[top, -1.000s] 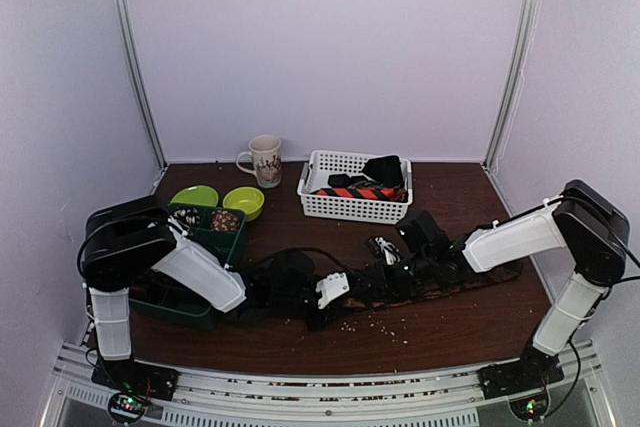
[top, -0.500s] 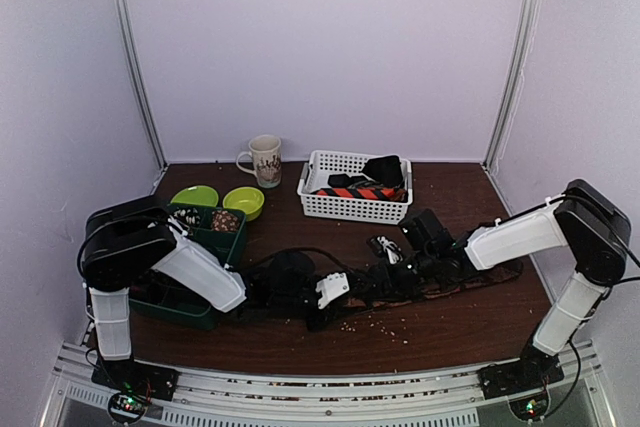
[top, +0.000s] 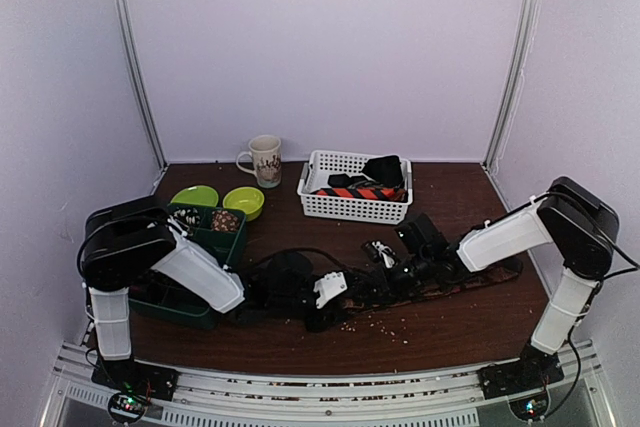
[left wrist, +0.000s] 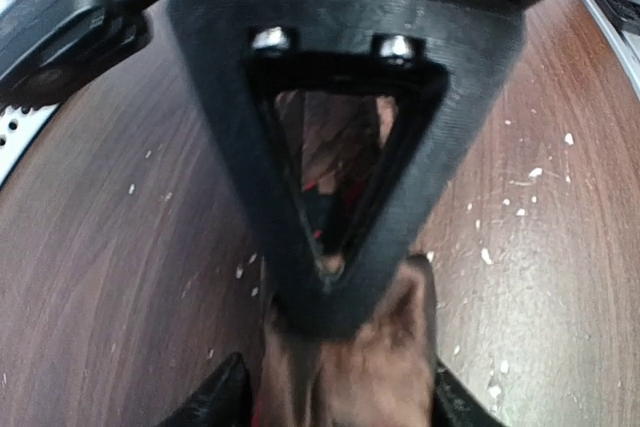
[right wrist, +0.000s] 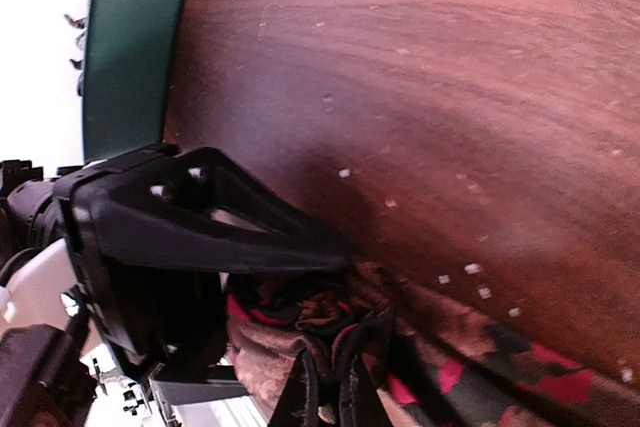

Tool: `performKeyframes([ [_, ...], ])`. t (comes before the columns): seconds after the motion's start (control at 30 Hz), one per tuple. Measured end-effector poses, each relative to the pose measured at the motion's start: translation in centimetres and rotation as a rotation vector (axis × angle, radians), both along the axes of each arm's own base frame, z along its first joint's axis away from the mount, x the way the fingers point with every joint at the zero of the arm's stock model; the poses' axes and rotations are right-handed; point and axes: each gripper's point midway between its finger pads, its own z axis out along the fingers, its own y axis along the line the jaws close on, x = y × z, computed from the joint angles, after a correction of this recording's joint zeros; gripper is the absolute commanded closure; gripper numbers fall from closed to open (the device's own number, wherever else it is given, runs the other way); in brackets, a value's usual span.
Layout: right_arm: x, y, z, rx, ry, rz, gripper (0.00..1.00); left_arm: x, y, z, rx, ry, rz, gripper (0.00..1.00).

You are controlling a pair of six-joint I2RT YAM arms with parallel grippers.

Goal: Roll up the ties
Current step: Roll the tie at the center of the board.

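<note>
Reaching in low from the left, above the green tray [top: 160, 304] at the near-left of the table [top: 450, 332], your left arm [top: 200, 277] holds the left gripper [left wrist: 335, 382] at the middle of the brown tabletop. Its jaws stand parted on either side of a bunched end of the brown-patterned tie [top: 478, 281]; you cannot tell from the wrist view whether they press the cloth. Behind the tray sit two green bowls [top: 196, 195], side by side, and a mug [top: 266, 160] stands upright near the back wall. Right of the mug, a white basket [top: 340, 210] holds an orange-and-dark striped tie [top: 366, 192] and a black tie [top: 385, 169] bundled at its right end. At the centre, the right gripper [right wrist: 325, 387] meets the left one almost tip to tip, its jaws closed tight on a fold of the same brown-patterned tie, red patches showing in the weave. From that pinch the tie runs flat along the table to the right, passing under your right arm [top: 500, 237] and stretching toward the right edge. Pale crumbs [top: 385, 325] dot the wood just in front of both grippers.
</note>
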Motion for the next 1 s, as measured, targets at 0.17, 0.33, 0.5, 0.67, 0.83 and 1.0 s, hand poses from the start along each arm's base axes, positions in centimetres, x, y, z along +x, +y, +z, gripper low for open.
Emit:
performKeyframes([
  [0.17,0.6,-0.9,-1.1,-0.016,0.006,-0.020,1.00,-0.6,1.5,0.0,-0.034,0.009,0.020,0.30],
  [0.33,1.1,-2.1,-2.0,-0.031,-0.002,-0.040,1.00,-0.8,1.6,0.0,-0.103,0.028,0.042,0.27],
  [0.5,1.2,-2.1,-2.0,-0.020,-0.018,-0.036,1.00,-0.2,0.4,-0.2,-0.203,0.051,0.071,0.29],
  [0.67,1.5,-1.7,-2.0,-0.001,-0.032,-0.039,1.00,0.6,-1.7,0.0,-0.279,0.059,0.082,0.42],
  [0.83,1.5,-1.6,-2.0,0.008,-0.030,-0.049,0.92,1.4,-3.0,0.2,-0.309,0.062,0.097,0.67],
  [1.0,1.5,-1.9,-1.3,0.016,-0.040,-0.079,0.64,1.5,-3.0,0.2,-0.256,0.062,0.095,0.77],
])
